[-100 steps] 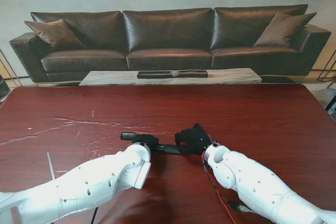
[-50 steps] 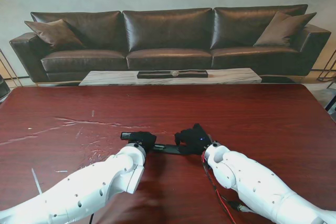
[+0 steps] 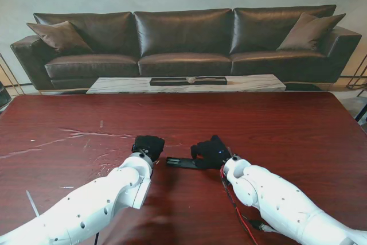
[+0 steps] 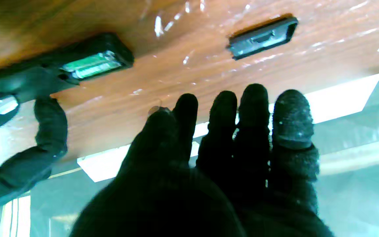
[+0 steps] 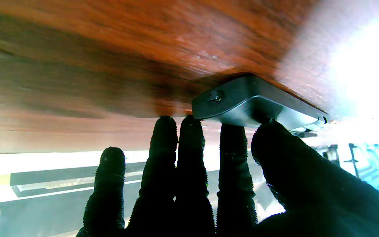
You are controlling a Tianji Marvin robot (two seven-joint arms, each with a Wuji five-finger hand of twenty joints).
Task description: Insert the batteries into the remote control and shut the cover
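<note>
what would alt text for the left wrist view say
The left hand, black-gloved and empty, hovers with fingers extended off the wooden table. Beyond lie the detached battery cover and the remote control, green batteries showing in its open compartment, steadied by the right hand.

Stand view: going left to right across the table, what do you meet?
White left arm → black-gloved left hand → flat black remote control → black-gloved right hand → white right arm.

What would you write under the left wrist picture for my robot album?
Left hand hovers empty over the table, between the cover and the open remote with green batteries inside.
</note>
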